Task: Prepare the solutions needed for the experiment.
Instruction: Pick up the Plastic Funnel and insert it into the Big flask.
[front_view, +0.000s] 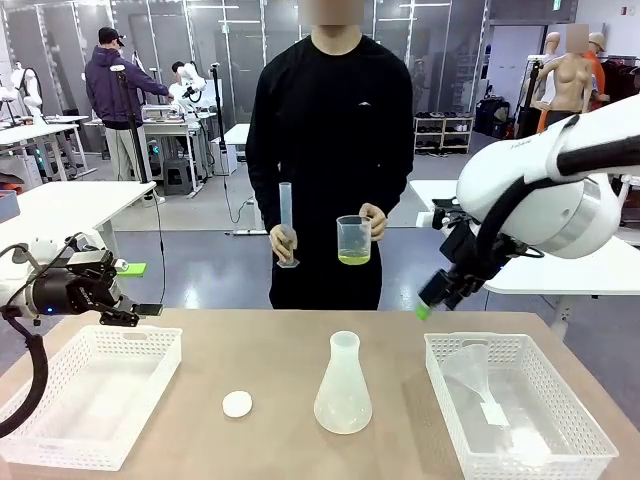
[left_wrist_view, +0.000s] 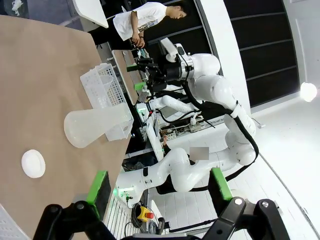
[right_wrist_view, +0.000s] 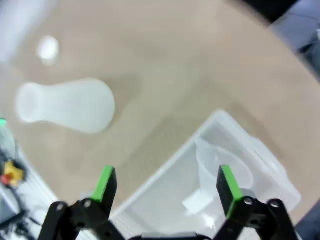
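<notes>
Left claw hangs spread and empty by the left basket's far rim. Right claw is equally spread, near the right basket. Pale yellow-green solution sits in a beaker in the person's hand, beyond the counter.

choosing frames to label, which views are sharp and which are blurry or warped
Front view: sharp, evenly lit, the flask casting only a faint shadow. Left wrist view: sharp but rolled sideways, with wide-angle bending at the edges. Right wrist view: the scene is blurred, disc and basket smeared, though the right gripper looks crisper.
</notes>
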